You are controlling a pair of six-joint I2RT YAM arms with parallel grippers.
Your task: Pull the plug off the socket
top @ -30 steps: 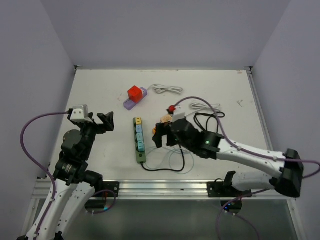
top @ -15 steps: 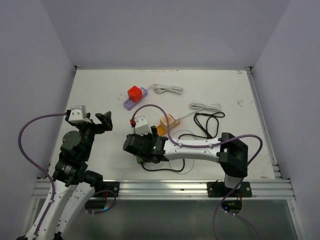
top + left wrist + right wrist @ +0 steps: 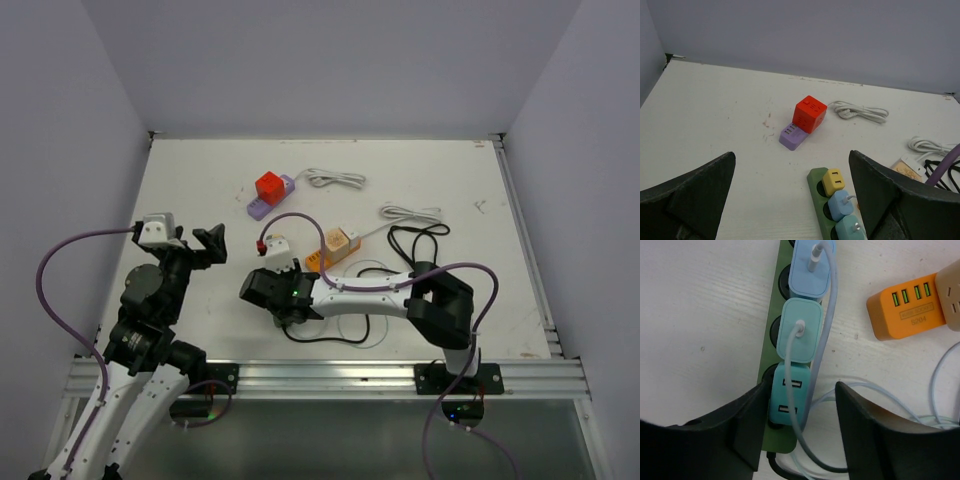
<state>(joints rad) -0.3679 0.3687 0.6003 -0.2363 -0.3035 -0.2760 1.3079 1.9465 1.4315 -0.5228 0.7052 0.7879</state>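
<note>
The right gripper (image 3: pixel 801 401) hung low over the near end of the green power strip (image 3: pixel 780 441), with its fingers spread apart and nothing held. Between them sat the teal USB plug (image 3: pixel 789 400), the last one in the row; I could not tell if a finger touched it. I took this plug for the one to be pulled.

It looked like a small hard plastic block, light, with smooth and perhaps slippery sides. Probably only the friction of its pins kept it in the socket. The best hold seemed to be on its two long flat sides, low near the strip, with a straight pull upward. The strip looked light too, so it might rise together with the plug if nothing pressed it down.

A thin white cable (image 3: pixel 826 330) came from the mint plug (image 3: pixel 800 330) just beyond the gripper and passed across the teal plug's face, where a closing finger could pinch it. Further beyond sat a light blue plug (image 3: pixel 810 270). To the gripper's right lay an orange USB hub (image 3: pixel 905 302), apart from the strip.

The left gripper (image 3: pixel 791 155) was also wide open and empty, well away to the side, and faced a red cube socket (image 3: pixel 810 114) on the surface (image 3: pixel 705 115).
</note>
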